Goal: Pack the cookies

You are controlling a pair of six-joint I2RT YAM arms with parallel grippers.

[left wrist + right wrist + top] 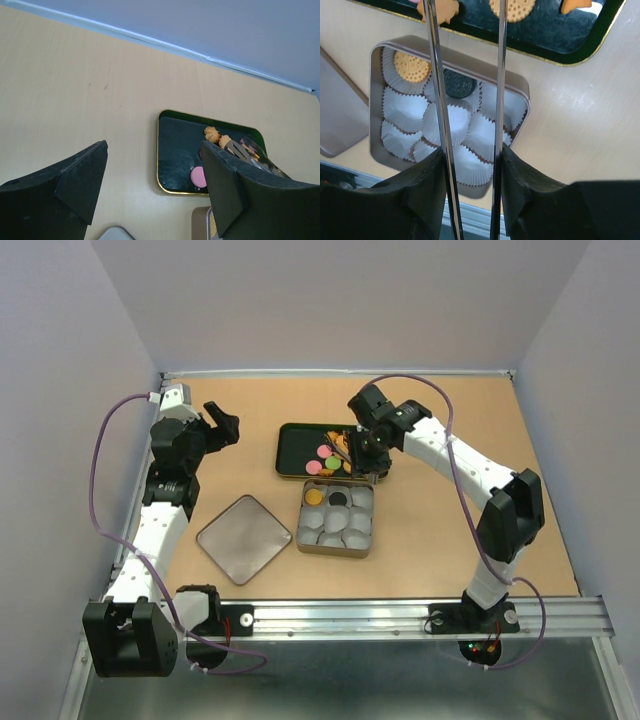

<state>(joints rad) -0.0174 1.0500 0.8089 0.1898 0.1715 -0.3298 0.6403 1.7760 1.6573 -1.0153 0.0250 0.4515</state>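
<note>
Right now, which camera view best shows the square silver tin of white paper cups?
Right wrist: the square silver tin fills the frame, paper cups and two cookies clear, though metal tongs cross it. Top external shows the tin whole but small; left wrist catches only a corner.

Tin [334, 552] with paper cups [402, 107]; lid [243, 538] left; green tray [298, 450] beyond; tongs [440, 100] over tray.

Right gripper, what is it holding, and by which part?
The right gripper holds metal tongs, clamped on the outsides of the two blades partway along their length. The left gripper is open and holds nothing.
</note>
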